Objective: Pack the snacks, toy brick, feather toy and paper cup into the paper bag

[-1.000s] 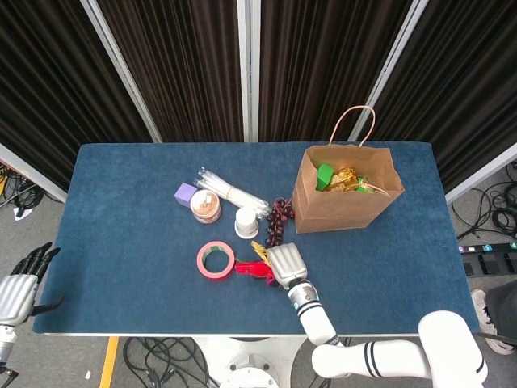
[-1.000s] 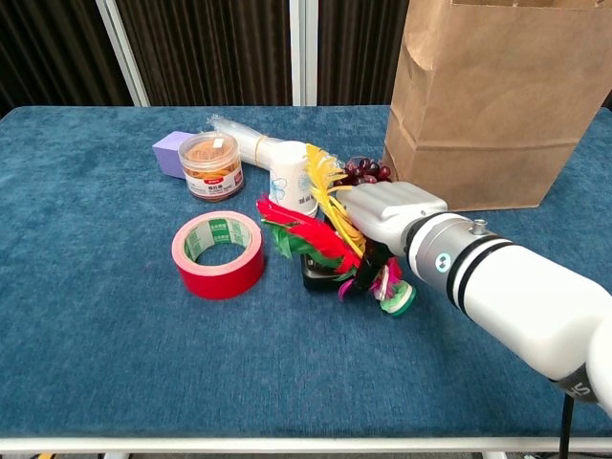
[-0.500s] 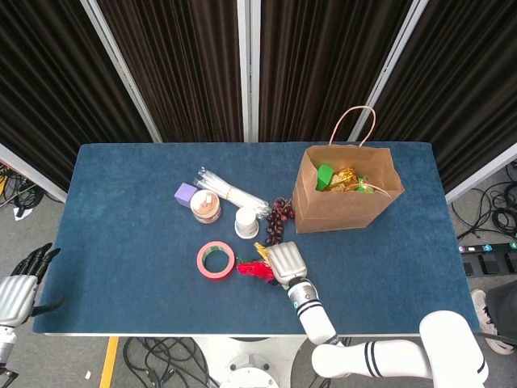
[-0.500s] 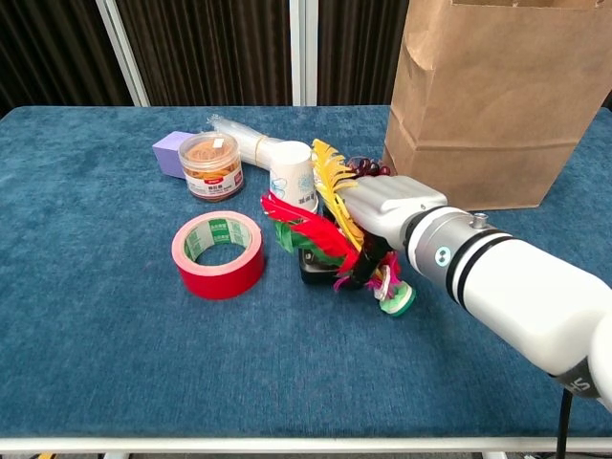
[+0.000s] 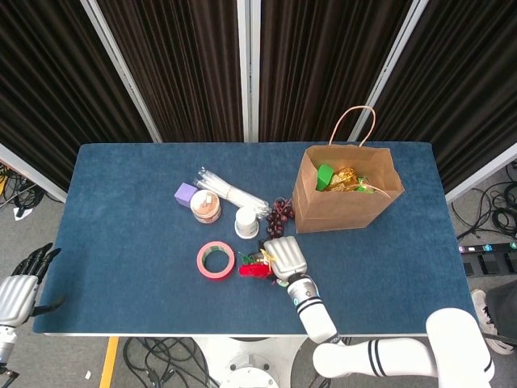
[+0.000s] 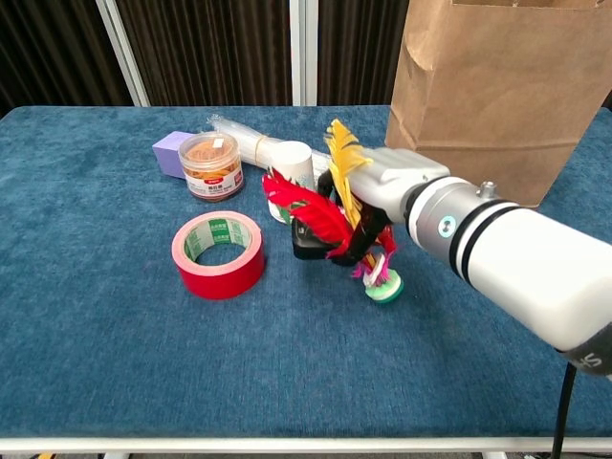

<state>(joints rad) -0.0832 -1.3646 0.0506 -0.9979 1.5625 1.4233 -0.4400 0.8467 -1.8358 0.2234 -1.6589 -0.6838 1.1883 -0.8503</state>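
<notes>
At about eight o'clock, off the edge of the blue felt-like surface (image 5: 121, 242), the left hand (image 5: 18, 289) hangs with dark fingers spread, holding nothing. On the surface, a lilac toy brick (image 6: 170, 151), a small cube, touches a clear round snack jar (image 6: 210, 164) with an orange label. Behind them lies a bundle of clear plastic sleeves (image 5: 230, 194). Nearer the front edge, a red roll of tape (image 6: 219, 254) with a glossy rim lies flat. At the centre, a white paper cup (image 6: 294, 164) stands mouth-down.

Just at five o'clock from the cup, the right hand (image 6: 382, 196), a pale grey shell on a white forearm with black bands, grips the feather toy (image 6: 325, 206): red, yellow and green plumes fan up and to the left, and its round green-and-white base (image 6: 384, 288) hangs just over the cloth. Dark red grapes (image 5: 280, 213) lie beside the brown paper bag (image 5: 343, 198), which stands upright at two o'clock, open-topped, with a looped handle and green and gold packets inside.
</notes>
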